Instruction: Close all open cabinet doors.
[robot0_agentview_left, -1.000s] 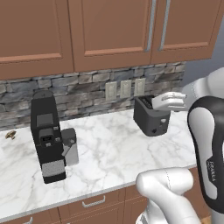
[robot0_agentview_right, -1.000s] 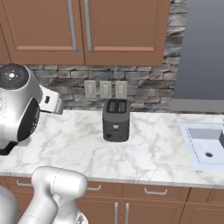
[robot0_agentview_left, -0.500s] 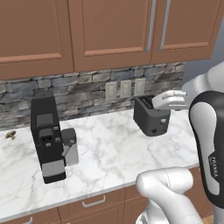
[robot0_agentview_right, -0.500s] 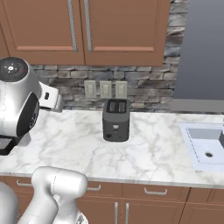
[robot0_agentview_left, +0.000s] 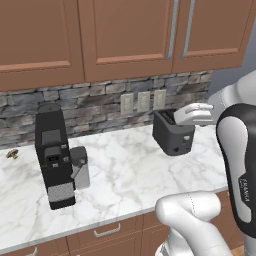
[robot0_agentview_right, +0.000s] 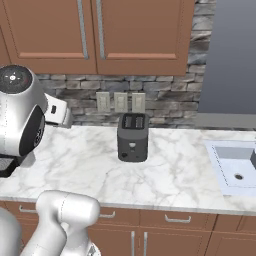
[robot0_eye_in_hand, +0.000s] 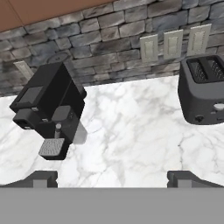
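Note:
The upper cabinet doors hang above the counter, reddish-brown with long silver bar handles. In the left base view a left door (robot0_agentview_left: 35, 35), a middle door (robot0_agentview_left: 125, 35) and a right door (robot0_agentview_left: 217, 25) all lie flush and look shut. Two of these doors (robot0_agentview_right: 47, 30) (robot0_agentview_right: 145, 30) meet at their handles in the right base view, also flush. My gripper (robot0_eye_in_hand: 114, 180) is open, its dark fingertips (robot0_eye_in_hand: 43, 178) far apart, looking down at the counter with nothing between them. My white hand (robot0_agentview_left: 192, 114) hovers to the left of the toaster, well below the doors.
A black toaster (robot0_agentview_left: 172, 132) stands at the stone backsplash below the wall outlets (robot0_agentview_right: 120, 102). A black coffee machine (robot0_agentview_left: 55, 155) sits on the marble counter (robot0_agentview_left: 130, 170) to the left. A sink (robot0_agentview_right: 235, 172) is set in at the right. Drawer fronts (robot0_agentview_right: 175, 219) run below.
My arm has swung slightly, so its big joint sits a little higher in both base views. The doors, toaster and coffee machine have not moved.

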